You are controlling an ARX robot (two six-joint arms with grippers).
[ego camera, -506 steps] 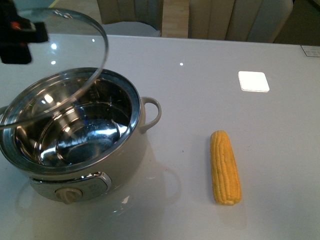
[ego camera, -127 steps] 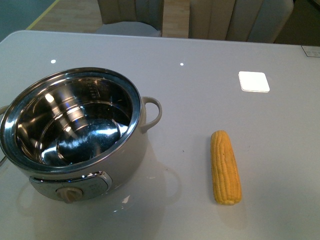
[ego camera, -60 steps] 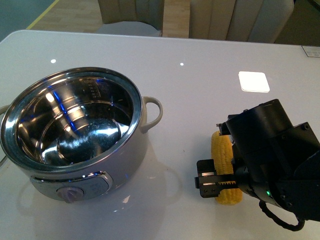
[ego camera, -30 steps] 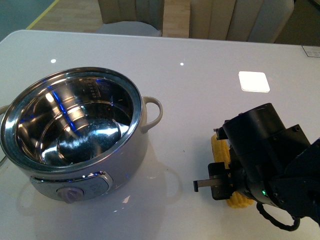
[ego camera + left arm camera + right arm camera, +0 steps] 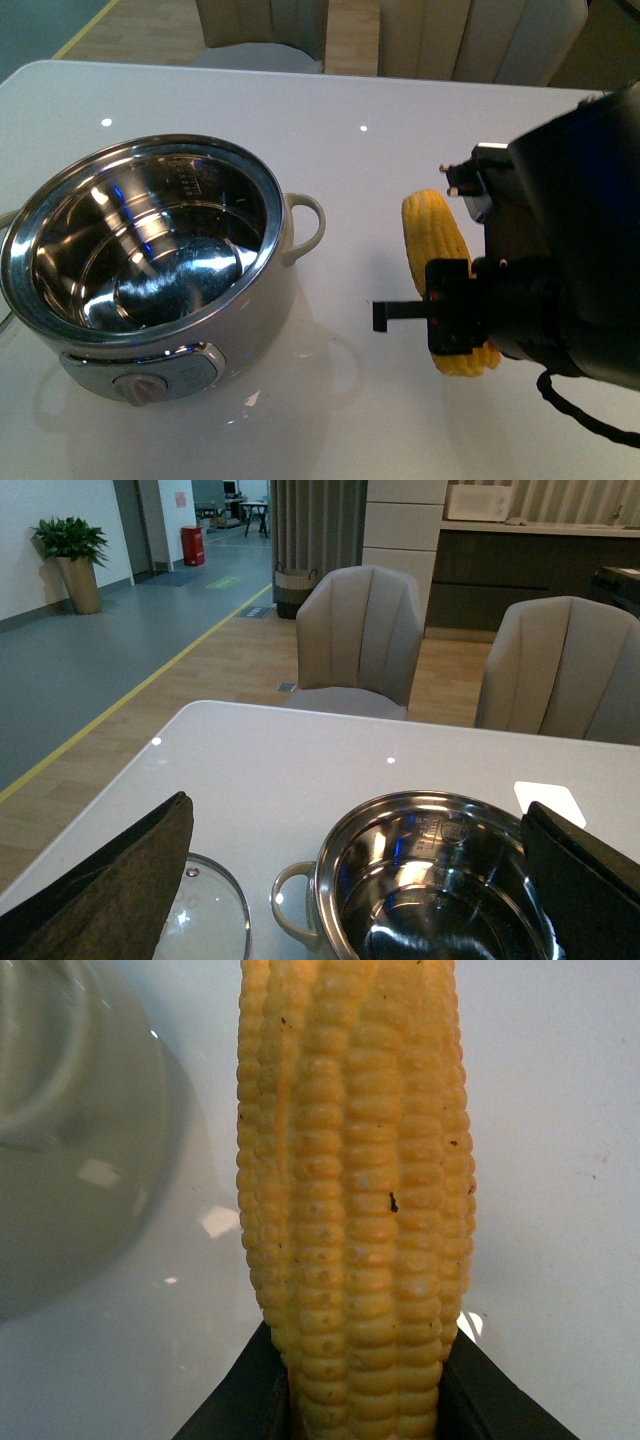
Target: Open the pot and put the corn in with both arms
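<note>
Two claws: my right claw [image 5: 362, 1405] clamps the corn [image 5: 428, 235]; my left claw [image 5: 345, 890] gapes wide.
Corn: right of the pot [image 5: 275, 300], apart.

White, glossy table [image 5: 330, 110] with a rounded corner, its surface showing ceiling-light reflections. An electric pot [image 5: 260, 320], cream-bodied with a steel rim and a front dial, stands uncovered on the near left part of the table. In the left wrist view a round glass lid [image 5: 215, 910] lies flat on the tabletop just beside one of the pot's loop handles, and a small white square of reflected ceiling light shows apart from the pot.
</note>
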